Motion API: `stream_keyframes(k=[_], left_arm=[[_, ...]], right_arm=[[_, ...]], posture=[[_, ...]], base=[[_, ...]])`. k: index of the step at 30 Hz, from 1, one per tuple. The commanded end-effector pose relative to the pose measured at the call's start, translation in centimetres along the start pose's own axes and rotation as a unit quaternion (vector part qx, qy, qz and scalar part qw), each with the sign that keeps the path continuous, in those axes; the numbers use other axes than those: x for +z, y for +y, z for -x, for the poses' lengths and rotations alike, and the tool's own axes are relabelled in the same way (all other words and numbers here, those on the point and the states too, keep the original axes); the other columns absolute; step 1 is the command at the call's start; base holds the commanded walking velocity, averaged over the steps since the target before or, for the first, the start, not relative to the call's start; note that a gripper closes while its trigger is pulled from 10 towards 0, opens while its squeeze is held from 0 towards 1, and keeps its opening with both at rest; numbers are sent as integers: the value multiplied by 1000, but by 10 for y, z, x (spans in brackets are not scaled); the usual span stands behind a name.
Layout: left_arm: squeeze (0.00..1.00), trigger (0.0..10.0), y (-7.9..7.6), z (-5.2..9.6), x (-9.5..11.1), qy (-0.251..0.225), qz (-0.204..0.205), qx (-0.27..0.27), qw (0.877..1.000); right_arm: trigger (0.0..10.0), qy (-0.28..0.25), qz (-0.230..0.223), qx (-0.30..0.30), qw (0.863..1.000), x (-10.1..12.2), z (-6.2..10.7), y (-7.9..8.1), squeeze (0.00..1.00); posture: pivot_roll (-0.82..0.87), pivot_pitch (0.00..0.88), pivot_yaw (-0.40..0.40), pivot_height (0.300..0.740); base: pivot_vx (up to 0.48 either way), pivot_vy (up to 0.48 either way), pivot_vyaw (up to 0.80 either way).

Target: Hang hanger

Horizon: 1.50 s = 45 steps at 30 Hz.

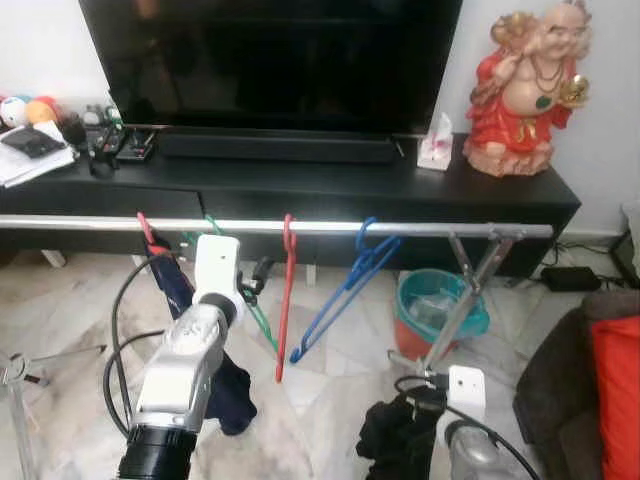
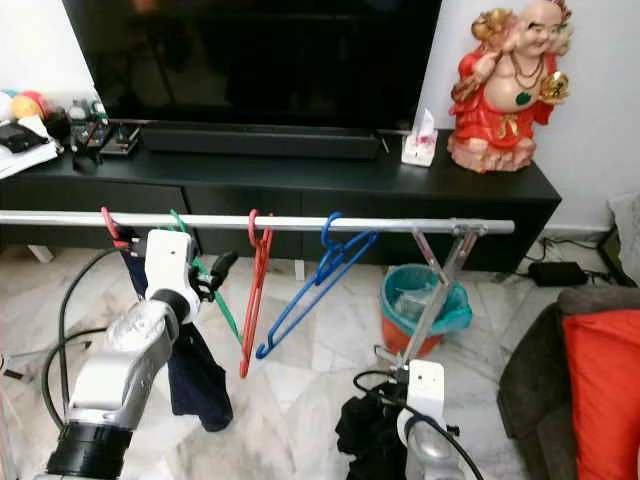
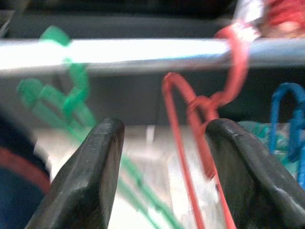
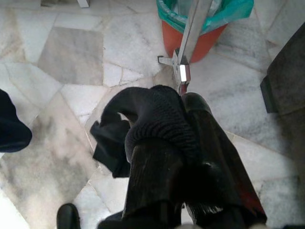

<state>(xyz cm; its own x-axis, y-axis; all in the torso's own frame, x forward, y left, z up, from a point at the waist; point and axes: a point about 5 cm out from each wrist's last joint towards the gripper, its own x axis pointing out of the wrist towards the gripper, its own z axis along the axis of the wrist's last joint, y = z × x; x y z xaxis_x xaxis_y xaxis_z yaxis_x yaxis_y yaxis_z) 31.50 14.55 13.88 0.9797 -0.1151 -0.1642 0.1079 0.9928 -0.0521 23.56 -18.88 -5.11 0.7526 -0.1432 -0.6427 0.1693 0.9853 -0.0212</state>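
Green hanger (image 1: 262,322) hooks the rail (image 1: 420,229) near its left end, hanging steeply. Left hand (image 1: 256,281) — released, fingers spread — just beside it; right hand (image 4: 183,143), low, clenched on black cloth (image 4: 143,124).

Head views: even indoor light, moderately bright, source can't tell. Slightly soft throughout, mild noise. Strong glare along metal rail (image 1: 300,227), near white. TV screen (image 1: 270,60) dark, faint reflections only. Marble floor (image 1: 330,400) bright with soft shadows.

Left wrist view: heavy blur, rail blown out to white, green hanger (image 3: 71,100) and red hanger (image 3: 200,124) smeared, gripper fingers (image 3: 90,181) out of focus.

Right wrist view: sharpest frame, floor well lit; black garment (image 4: 157,124) underexposed, texture barely readable.
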Motion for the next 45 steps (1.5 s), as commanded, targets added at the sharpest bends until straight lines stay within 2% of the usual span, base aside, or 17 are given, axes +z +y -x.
stream_keyframes(k=[1,3,4,7,8,9,14,20,25,27,28,45], left_arm=[[0,10000,4,0,12,21,35,28,999],[0,10000,3,0,14,33,51,32,998],[0,10000,1,0,15,58,62,28,996],[0,10000,-4,0,14,91,88,24,992],[129,10000,-6,-1,13,99,94,22,990],[1000,10000,-6,-2,13,101,98,22,990],[1000,10000,-10,-9,13,125,134,35,982],[1000,10000,-9,-15,2,163,126,52,977],[1000,10000,-6,-18,0,162,116,65,978],[1000,10000,-6,-22,3,149,92,65,982],[0,10000,-7,-24,4,146,93,64,983],[0,10000,3,-49,4,100,63,102,988]], right_arm=[[10000,-6,8,3,1000,4,-1,0,0],[10000,-6,8,3,1000,5,-1,0,0],[10000,-7,9,2,1000,6,-2,-1,0],[10000,-8,8,1,1000,7,-2,-1,0],[10000,-9,8,1,1000,8,-2,-1,0],[10000,-9,8,1,1000,8,-2,-1,0],[10000,-10,8,4,1000,9,-2,1,0],[10000,-12,11,2,1000,10,-3,2,0],[10000,-14,9,2,1000,11,-3,2,0],[10000,-15,8,2,1000,12,-3,2,0],[10000,-15,8,3,1000,12,-3,2,0],[10000,-19,7,8,1000,14,-4,5,0]], posture=[[87,0,-16,740],[88,0,-15,740],[87,0,-14,740],[87,0,-14,740],[87,0,-14,740],[87,0,-14,740],[87,0,-16,740],[84,0,-15,740],[85,0,-15,740],[86,0,-17,740],[88,0,-17,740],[84,0,-10,740]], base=[[0,0,0],[0,0,0],[0,0,0],[0,0,0],[0,0,0],[0,0,0],[0,0,0],[0,0,0],[0,0,0],[0,0,0],[0,0,0],[0,0,0]])
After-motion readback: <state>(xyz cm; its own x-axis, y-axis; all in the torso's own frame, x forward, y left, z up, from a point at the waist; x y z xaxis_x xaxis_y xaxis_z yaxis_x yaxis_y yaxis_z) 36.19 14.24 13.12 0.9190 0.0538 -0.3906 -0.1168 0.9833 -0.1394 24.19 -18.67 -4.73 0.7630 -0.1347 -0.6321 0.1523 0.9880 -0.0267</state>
